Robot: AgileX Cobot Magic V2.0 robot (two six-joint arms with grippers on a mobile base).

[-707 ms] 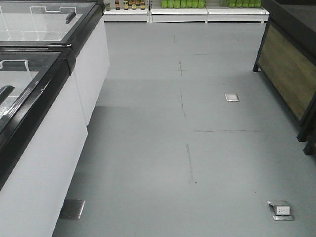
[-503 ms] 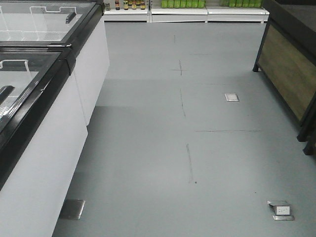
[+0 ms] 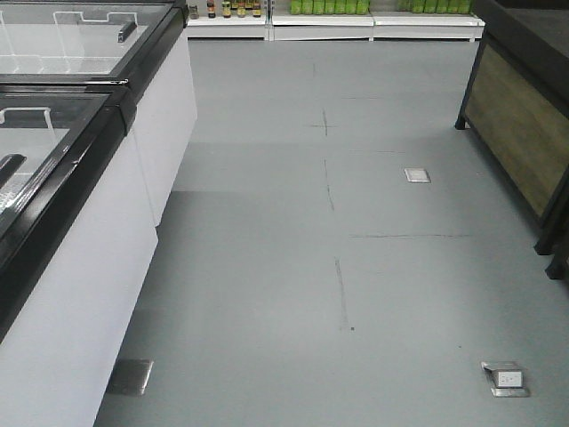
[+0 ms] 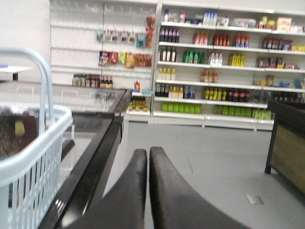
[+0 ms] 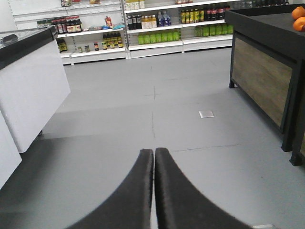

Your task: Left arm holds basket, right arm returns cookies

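So here's where you're at: neither arm has anything yet; your left gripper [image 4: 148,152] has its two fingers pressed flat together with nothing between them, touching nothing, and it points down the aisle at the shelves [image 4: 214,62] rather than at the basket [image 4: 33,157]. The basket is at the left edge of the left wrist view, handle [image 4: 44,81] standing upright; it looks like it's parked on the glass top of the freezer [image 4: 102,138], just inside the black-rimmed edge that faces the aisle, though its base is cut off so I can't say for sure. That spot makes sense to me: it's within the left arm's reach and the raised handle is free to grab. There's something dark and brownish inside it with a yellow spot, too blurry for me to call it the cookies, and I can't find the cookies anywhere else either. Your right gripper [image 5: 154,151] is the same story; fingers squeezed together, empty, hanging over bare floor [image 5: 119,109] between the freezer and the wooden stand [image 5: 259,81] with oranges [image 5: 299,16] at its far corner. My guess is the hold-the-basket step hasn't started; you'd need to spread the left fingers before going for that handle.
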